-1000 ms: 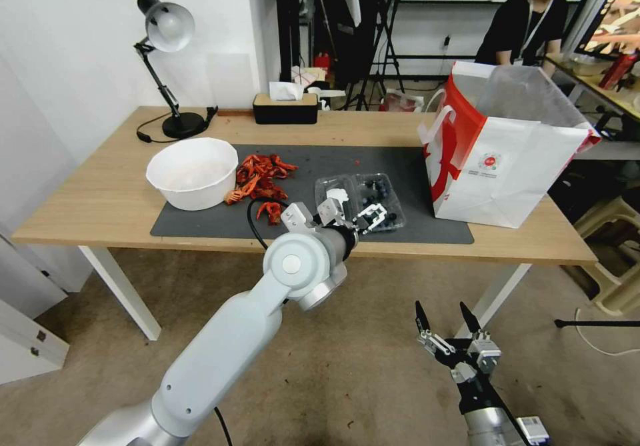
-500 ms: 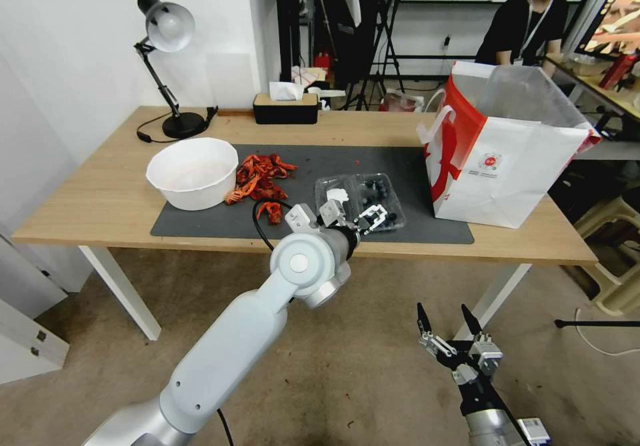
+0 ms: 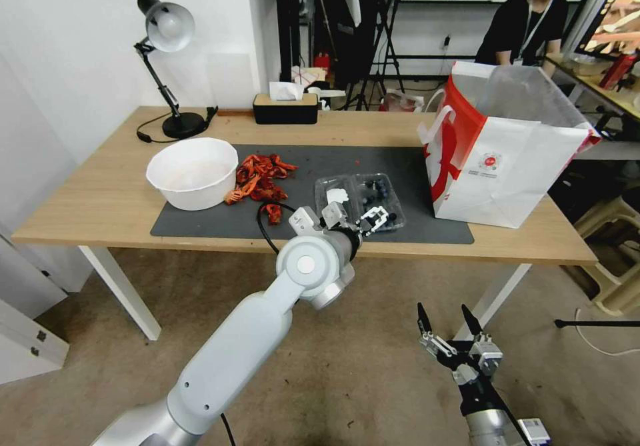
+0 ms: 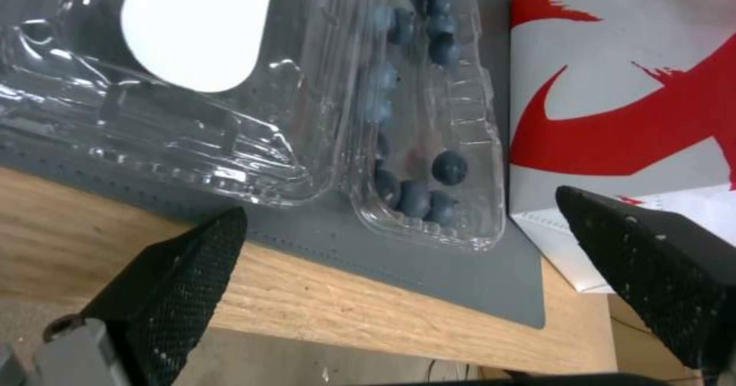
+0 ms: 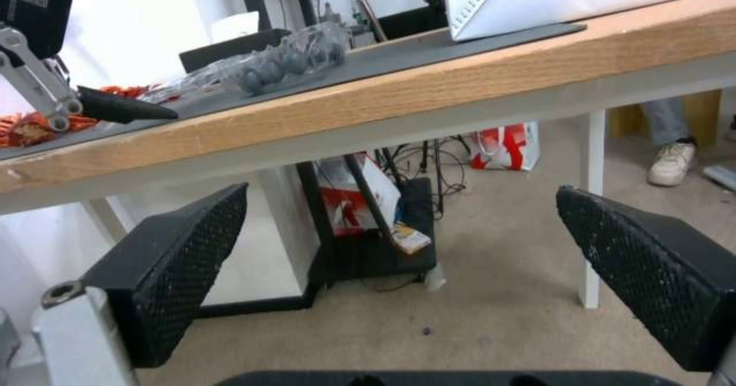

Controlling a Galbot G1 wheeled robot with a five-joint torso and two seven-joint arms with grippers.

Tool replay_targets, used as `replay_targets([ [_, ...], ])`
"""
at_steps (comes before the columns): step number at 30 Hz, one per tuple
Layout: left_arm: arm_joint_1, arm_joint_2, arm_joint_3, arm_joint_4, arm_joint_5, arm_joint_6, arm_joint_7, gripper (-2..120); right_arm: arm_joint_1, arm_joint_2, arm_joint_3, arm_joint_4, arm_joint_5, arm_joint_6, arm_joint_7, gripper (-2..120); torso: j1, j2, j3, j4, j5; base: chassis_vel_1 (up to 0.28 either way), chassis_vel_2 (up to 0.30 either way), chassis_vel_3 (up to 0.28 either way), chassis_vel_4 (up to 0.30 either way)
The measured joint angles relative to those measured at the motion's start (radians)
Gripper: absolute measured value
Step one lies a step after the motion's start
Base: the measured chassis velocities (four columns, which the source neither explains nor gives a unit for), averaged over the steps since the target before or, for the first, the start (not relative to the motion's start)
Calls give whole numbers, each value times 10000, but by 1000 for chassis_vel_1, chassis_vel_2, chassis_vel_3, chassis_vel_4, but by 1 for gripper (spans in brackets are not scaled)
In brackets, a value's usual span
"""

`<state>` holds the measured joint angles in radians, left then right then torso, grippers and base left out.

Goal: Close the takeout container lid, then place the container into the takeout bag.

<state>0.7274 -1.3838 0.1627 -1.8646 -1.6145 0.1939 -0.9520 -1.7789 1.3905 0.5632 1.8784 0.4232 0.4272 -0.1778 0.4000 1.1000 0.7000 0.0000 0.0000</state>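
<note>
Two halves of the takeout container (image 3: 360, 196) lie spread open on the grey mat (image 3: 200, 223) near the worktop's (image 3: 100, 199) front edge, the lid (image 4: 153, 81) with its white label beside the blueberry tray, just left of the takeout bag (image 3: 513, 166). Our left hand (image 3: 371, 218) hovers at the container's near edge, fingers spread wide and empty. Our right hand (image 3: 447, 323) waits low, below the worktop, also wide open and empty. We judge the clamshell light, thin and springy, slick to the pads and easily crushed. We would lift the lid by its free outer rim to fold it over, then hold the closed box gently across its stiffer rims.
</note>
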Motion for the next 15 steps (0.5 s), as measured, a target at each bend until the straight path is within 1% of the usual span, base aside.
replay_targets([
  [15,62,-10,-212,122,32,-100,96,100,6,-4,-81,-6,-55,-4,1,100,-1,2,-1,-3,-1,0,0,0,0],
])
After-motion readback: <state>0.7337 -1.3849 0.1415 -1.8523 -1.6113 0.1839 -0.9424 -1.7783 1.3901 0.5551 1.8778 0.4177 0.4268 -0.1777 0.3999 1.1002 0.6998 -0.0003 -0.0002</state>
